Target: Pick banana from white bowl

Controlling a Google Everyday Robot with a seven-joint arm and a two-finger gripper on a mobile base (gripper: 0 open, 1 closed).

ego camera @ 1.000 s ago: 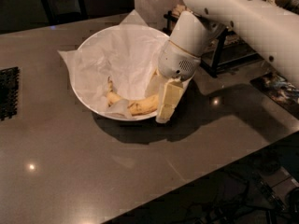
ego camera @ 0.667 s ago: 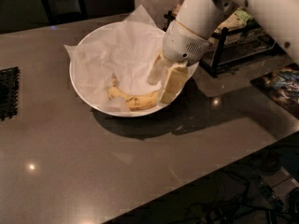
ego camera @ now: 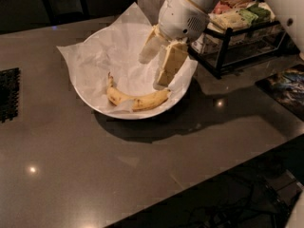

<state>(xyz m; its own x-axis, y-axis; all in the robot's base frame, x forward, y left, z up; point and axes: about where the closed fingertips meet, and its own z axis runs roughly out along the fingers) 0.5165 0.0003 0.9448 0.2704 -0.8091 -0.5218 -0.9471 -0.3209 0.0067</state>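
The dark grey worktop (ego camera: pixel 95 175) fills most of the view. A black wire rack (ego camera: pixel 237 32) of packets stands at its far right, and a black mat (ego camera: pixel 8 94) lies at the left edge. The white bowl (ego camera: pixel 90 101) sits on the far middle of the worktop, lined with crinkled white paper (ego camera: pixel 109 46) whose corners stick out past the rim.

The robot's single white arm (ego camera: pixel 183 13) comes in from the far right and ends over the right half of the bowl. Its claw (ego camera: pixel 152 72) hangs there with the two pale fingers (ego camera: pixel 168 65) spread apart and nothing between them. The tips are above the paper and look clear of the fruit.

The banana (ego camera: pixel 137 100) lies on the paper in the near part of the bowl. Its long axis runs left to right and its ends curve up toward the far side, with the dark stem at the left end. Its right end is just near of the nearer fingertip, so the fruit lies on the near side of the claw and mostly to its left.

As I judge it, the claw must come nearer, a little left, and down. The fingertips seem to line up roughly far to near, across the banana's length, which suits a grip on its right half.
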